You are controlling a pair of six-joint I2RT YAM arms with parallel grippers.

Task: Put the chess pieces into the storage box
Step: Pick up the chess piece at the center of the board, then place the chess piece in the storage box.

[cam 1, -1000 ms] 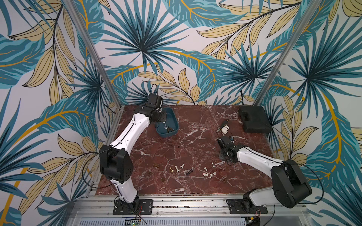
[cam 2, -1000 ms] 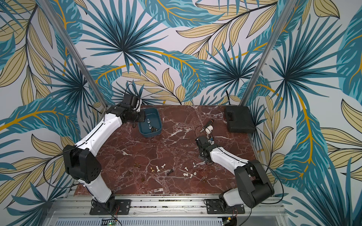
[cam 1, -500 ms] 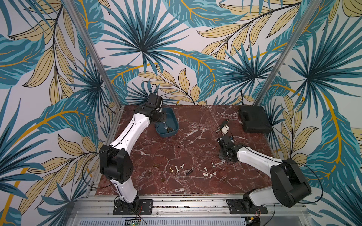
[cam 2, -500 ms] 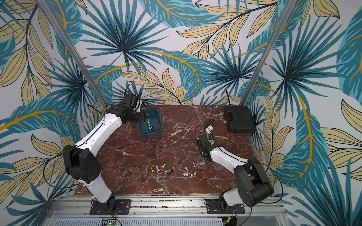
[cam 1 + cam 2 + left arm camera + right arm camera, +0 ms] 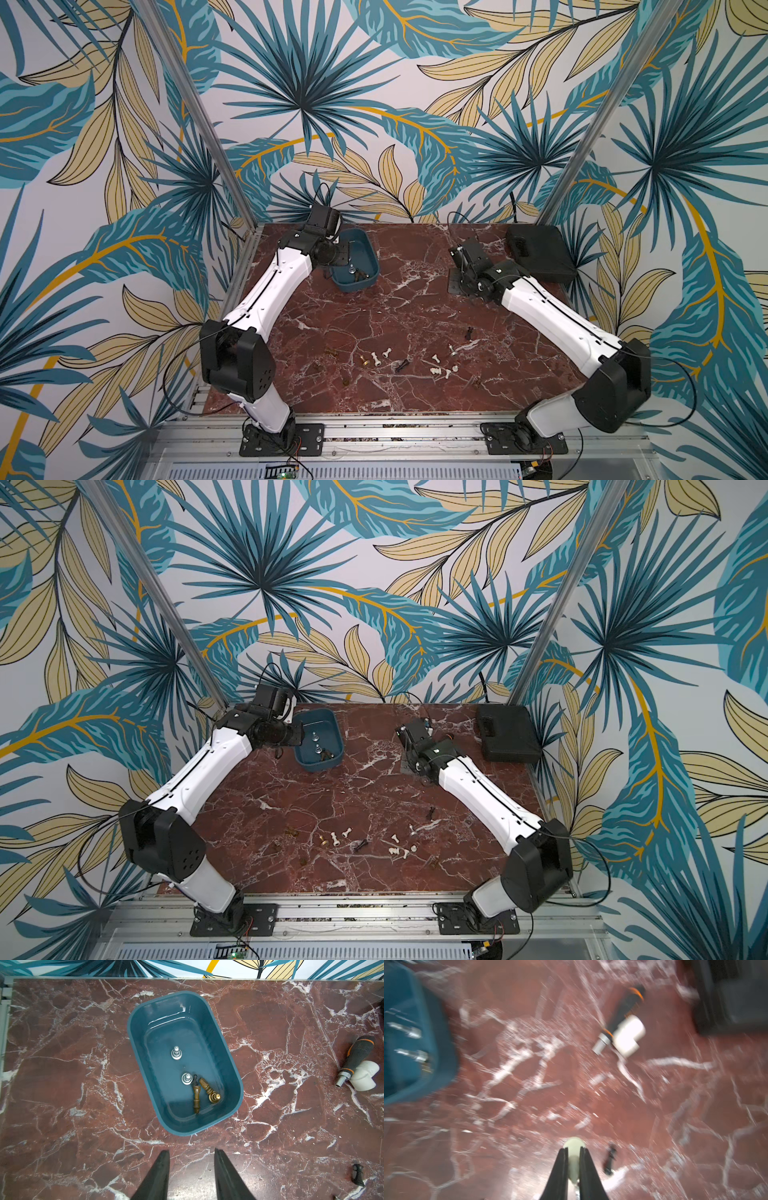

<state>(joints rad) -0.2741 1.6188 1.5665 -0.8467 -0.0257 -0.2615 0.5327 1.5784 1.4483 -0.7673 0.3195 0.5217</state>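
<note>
Right gripper (image 5: 573,1148) clamps a white chess piece (image 5: 574,1142), visible only in its wrist view; left gripper (image 5: 191,1151) stands apart.

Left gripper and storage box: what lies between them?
Nothing lies there. In the left wrist view, only bare red marble table separates the open left gripper from the near wall of the storage box.
</note>
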